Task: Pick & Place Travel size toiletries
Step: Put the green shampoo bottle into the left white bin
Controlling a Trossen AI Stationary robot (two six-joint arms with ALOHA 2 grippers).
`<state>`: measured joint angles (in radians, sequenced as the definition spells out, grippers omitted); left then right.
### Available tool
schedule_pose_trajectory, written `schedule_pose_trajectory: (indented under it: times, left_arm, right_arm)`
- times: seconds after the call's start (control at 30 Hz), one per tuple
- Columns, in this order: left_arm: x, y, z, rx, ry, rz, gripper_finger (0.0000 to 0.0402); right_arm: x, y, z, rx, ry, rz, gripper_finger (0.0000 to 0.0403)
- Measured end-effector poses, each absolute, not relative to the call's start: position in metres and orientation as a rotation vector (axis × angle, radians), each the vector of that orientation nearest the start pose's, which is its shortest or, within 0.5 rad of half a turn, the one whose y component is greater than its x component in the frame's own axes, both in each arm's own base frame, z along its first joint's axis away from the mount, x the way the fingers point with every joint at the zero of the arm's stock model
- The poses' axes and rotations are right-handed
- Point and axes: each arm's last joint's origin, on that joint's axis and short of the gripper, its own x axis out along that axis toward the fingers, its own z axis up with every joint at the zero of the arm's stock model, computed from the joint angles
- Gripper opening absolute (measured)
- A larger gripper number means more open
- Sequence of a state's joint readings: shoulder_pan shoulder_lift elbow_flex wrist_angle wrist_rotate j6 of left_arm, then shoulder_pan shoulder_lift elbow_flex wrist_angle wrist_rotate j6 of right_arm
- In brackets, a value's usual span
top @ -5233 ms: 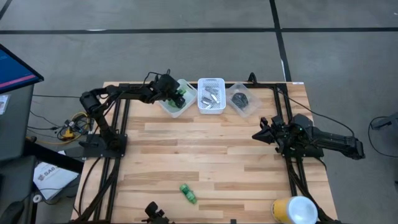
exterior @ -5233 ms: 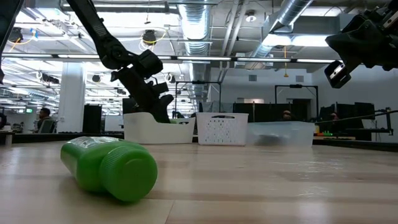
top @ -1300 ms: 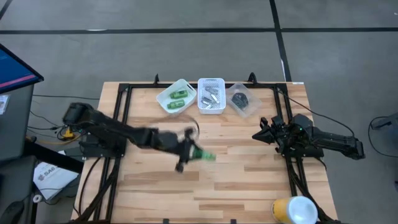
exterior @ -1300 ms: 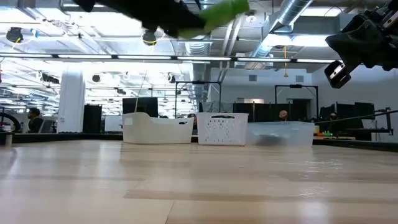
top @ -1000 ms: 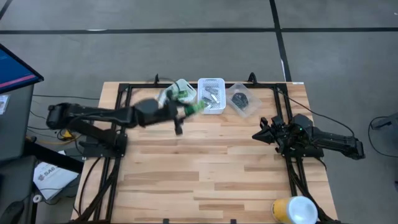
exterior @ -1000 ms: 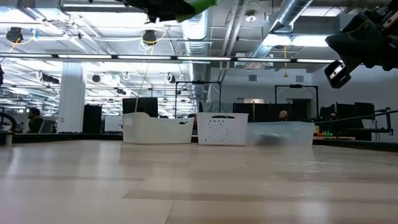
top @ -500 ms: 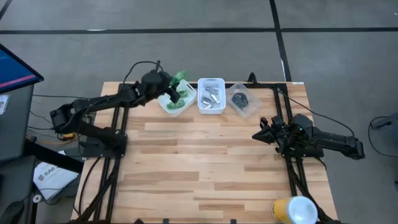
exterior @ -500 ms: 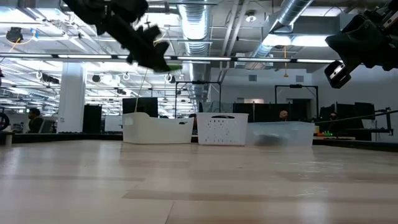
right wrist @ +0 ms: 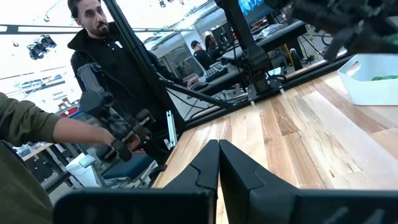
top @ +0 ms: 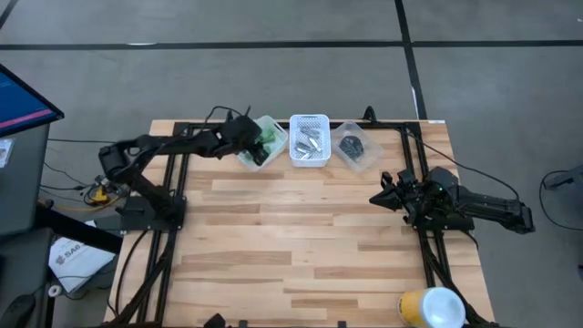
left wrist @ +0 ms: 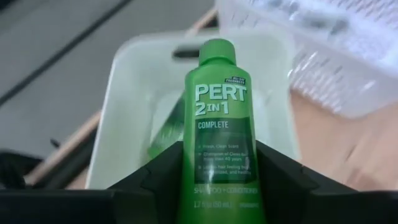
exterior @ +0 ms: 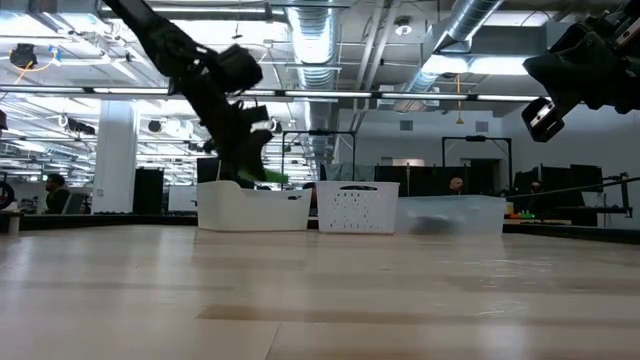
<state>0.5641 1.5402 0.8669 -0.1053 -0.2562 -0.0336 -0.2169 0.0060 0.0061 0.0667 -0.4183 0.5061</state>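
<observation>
Left claw (left wrist: 214,186) was clamped on the green bottle (left wrist: 217,124), held over the white bin (left wrist: 124,112). Light, stiff, slick plastic; mid-body grip looked right. Right claw (right wrist: 219,163) pinched together, idle at bench edge.

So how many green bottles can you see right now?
2 for sure. One green bottle is held in the left gripper, over the left white bin. A second bottle lies inside that bin. The arm blocks part of the bin, so more may be hidden.
</observation>
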Motion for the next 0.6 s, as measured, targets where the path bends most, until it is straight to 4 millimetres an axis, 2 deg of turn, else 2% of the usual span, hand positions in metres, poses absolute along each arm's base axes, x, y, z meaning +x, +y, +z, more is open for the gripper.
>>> schedule_pose_trajectory:
  times: [0.27,0.43,0.6]
  left_arm:
    - [0.246,0.165,0.161,-0.192,0.895,0.769,0.0159]
    - [0.236,0.166,0.15,-0.222,0.932,0.795,0.0162]
    - [0.234,0.167,0.148,-0.228,0.93,0.8,0.0169]
  right_arm:
    - [0.095,-0.009,0.171,0.483,-0.011,0.213,0.0005]
    - [0.095,-0.009,0.171,0.483,-0.011,0.213,0.0005]
    - [0.095,-0.009,0.171,0.483,-0.011,0.212,0.0005]
